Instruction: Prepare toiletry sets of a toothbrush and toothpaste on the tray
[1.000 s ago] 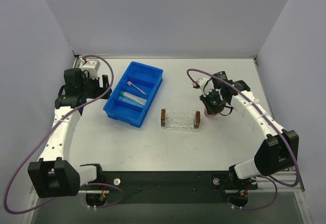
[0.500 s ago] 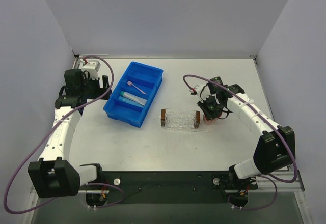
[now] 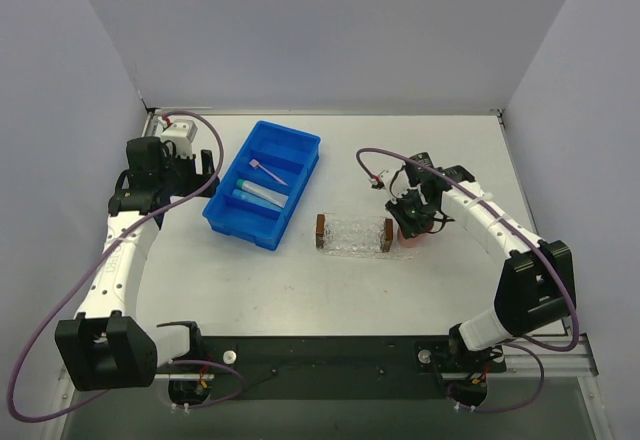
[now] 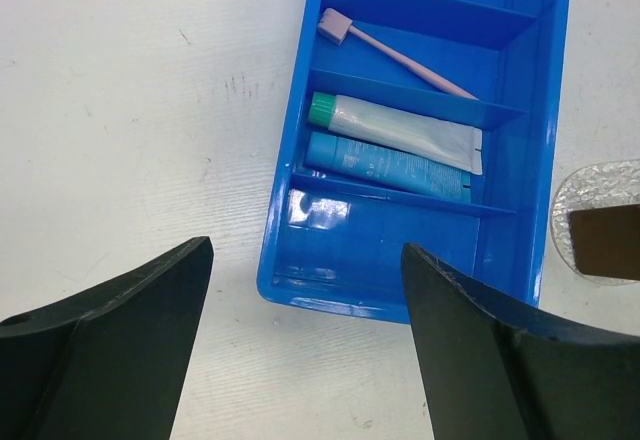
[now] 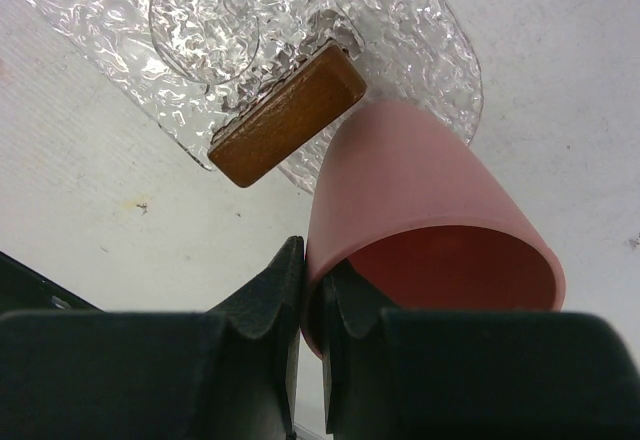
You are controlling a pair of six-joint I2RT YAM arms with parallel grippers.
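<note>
The right end effector (image 5: 312,272) is pressed together on the rim wall of a pink cup (image 5: 420,200), one finger outside and the other inside the mouth. The cup sits at the right short end of the clear glittery tray (image 5: 200,20), just beside the tray's brown block (image 5: 290,115) (whether cup and tray touch cannot be told from the wrist view). From above, the tray (image 3: 353,233) lies near the middle of the pale counter (image 3: 300,280) with a brown block at each short end, and the right end effector (image 3: 410,222) is directly over the cup (image 3: 412,243).

The left end effector (image 4: 307,250) is spread wide and holds nothing, hovering at the left side of a blue compartmented bin (image 4: 278,220). Inside the bin, the pink toothbrush (image 4: 395,55) lies at a slant in one compartment. In the next compartment toward the camera lie a grey toothpaste tube (image 4: 395,132) with a green cap and a blue toothpaste tube (image 4: 385,165), side by side and touching. The bin stands well to the left of the tray.
</note>
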